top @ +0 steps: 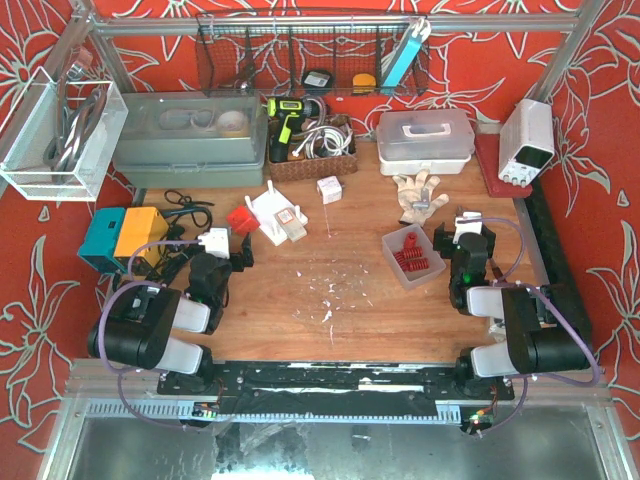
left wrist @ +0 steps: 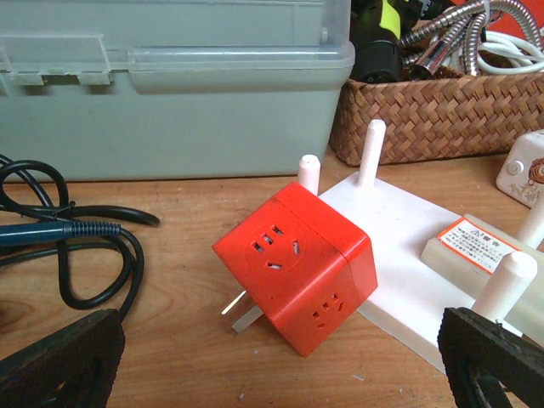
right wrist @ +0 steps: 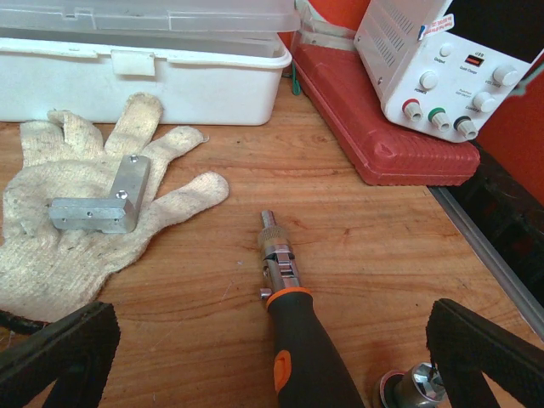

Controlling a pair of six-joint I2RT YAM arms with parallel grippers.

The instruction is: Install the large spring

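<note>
A clear tray (top: pixel 395 262) holds several red springs (top: pixel 414 256) at the table's centre right; their sizes cannot be told. A white base plate with upright pegs (top: pixel 277 214) lies at centre left, and shows in the left wrist view (left wrist: pixel 399 217). My left gripper (top: pixel 232 250) is open and empty, just short of a red socket cube (left wrist: pixel 296 265) that leans on the plate's edge. My right gripper (top: pixel 462 232) is open and empty, right of the tray, over a black and orange screwdriver (right wrist: pixel 297 340). No spring shows in either wrist view.
A white glove (right wrist: pixel 76 204) carries a metal angle bracket (right wrist: pixel 98 206). A white power supply (right wrist: pixel 433 64) sits on a red case (right wrist: pixel 374 110) at the right. A grey toolbox (left wrist: pixel 170 85), a wicker basket (left wrist: pixel 442 110) and black cables (left wrist: pixel 76 246) lie at the back left.
</note>
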